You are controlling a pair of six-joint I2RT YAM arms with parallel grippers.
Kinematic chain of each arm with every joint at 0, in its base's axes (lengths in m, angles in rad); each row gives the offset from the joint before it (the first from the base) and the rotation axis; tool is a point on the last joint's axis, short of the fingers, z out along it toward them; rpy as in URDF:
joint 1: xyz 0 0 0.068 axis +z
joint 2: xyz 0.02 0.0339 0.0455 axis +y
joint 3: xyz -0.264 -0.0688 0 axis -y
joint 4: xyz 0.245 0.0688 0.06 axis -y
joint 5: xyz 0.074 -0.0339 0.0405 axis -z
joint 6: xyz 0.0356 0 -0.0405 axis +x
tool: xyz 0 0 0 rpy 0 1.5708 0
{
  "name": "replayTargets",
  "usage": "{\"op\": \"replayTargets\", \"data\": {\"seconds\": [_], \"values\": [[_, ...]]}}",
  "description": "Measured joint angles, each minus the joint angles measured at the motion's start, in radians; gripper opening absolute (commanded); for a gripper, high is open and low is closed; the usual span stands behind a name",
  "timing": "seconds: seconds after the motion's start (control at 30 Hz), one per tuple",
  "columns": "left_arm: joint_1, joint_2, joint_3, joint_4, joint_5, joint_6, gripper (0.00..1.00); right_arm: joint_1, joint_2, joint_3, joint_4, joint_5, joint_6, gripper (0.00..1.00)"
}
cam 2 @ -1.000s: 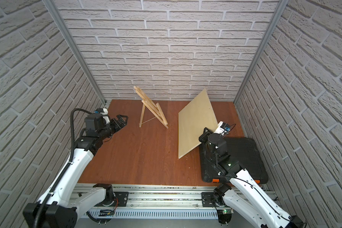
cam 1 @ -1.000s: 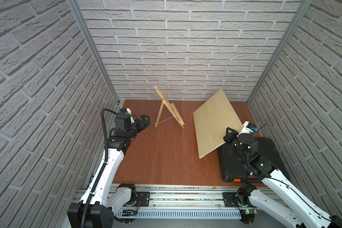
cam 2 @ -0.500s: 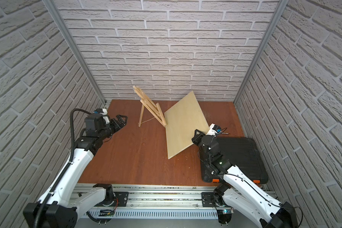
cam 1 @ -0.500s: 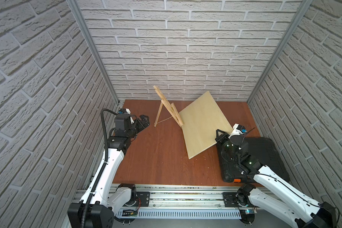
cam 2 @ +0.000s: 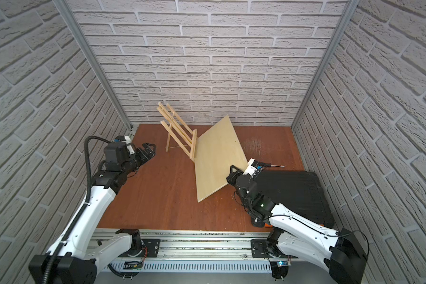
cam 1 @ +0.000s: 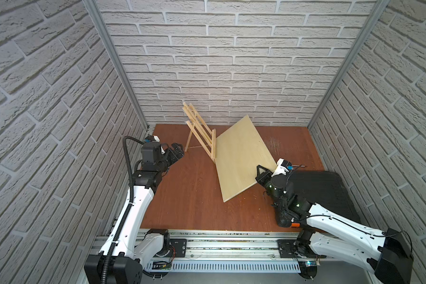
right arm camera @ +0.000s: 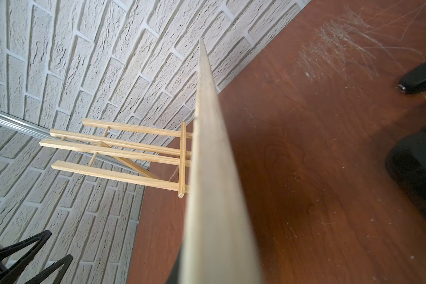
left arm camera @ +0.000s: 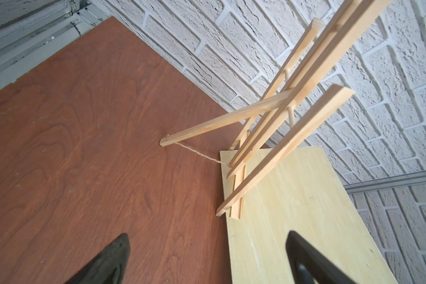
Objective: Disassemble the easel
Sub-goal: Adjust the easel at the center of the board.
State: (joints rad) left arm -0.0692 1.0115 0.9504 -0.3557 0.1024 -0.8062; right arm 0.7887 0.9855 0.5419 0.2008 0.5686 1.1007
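Note the change: over the last second the right gripper [cam 1: 261, 172], clamped on the near edge of the board [cam 1: 241, 157], has carried it across the table [cam 1: 194, 196], from well apart to right up against the easel [cam 1: 199, 132]. In both top views the board's left edge now sits at the easel's front ledge. You cannot tell whether the two touch or only stand just beside each other. The left gripper [cam 1: 177, 151] has not moved. Its jaws stand wide and empty, near the foot of the easel's back leg.

Treat the easel as fully assembled. It stands upright near the back wall [cam 1: 231, 73] with the back leg spread, and the string [left arm camera: 197, 153] runs taut from that leg to the front frame. Judge the disassembly as not yet begun.

Check clearances. The right wrist view shows the board edge-on and raised off the table at the gripped end, and it closes off the easel's front. Bare table remains between the left gripper and the back leg, and across the near half of the table. The black case [cam 1: 325, 189] lies just behind the right arm and limits withdrawal on that side. Expect little room between the easel's top and the back wall.
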Motion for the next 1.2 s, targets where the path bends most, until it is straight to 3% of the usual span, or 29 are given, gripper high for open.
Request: {"op": "replayTargets", "data": {"seconds": [0.4, 0.6, 1.2], "values": [[0.030, -0.034, -0.003, -0.013, -0.050, -0.009, 0.98, 0.096, 0.126, 0.002, 0.084, 0.104, 0.152, 0.03], [0.038, -0.040, -0.005, -0.013, -0.061, -0.011, 0.98, 0.120, 0.168, 0.054, 0.037, 0.139, 0.229, 0.03], [0.053, -0.041, -0.010, -0.013, -0.058, -0.029, 0.98, 0.165, 0.015, 0.057, -0.253, 0.194, 0.468, 0.03]]}}
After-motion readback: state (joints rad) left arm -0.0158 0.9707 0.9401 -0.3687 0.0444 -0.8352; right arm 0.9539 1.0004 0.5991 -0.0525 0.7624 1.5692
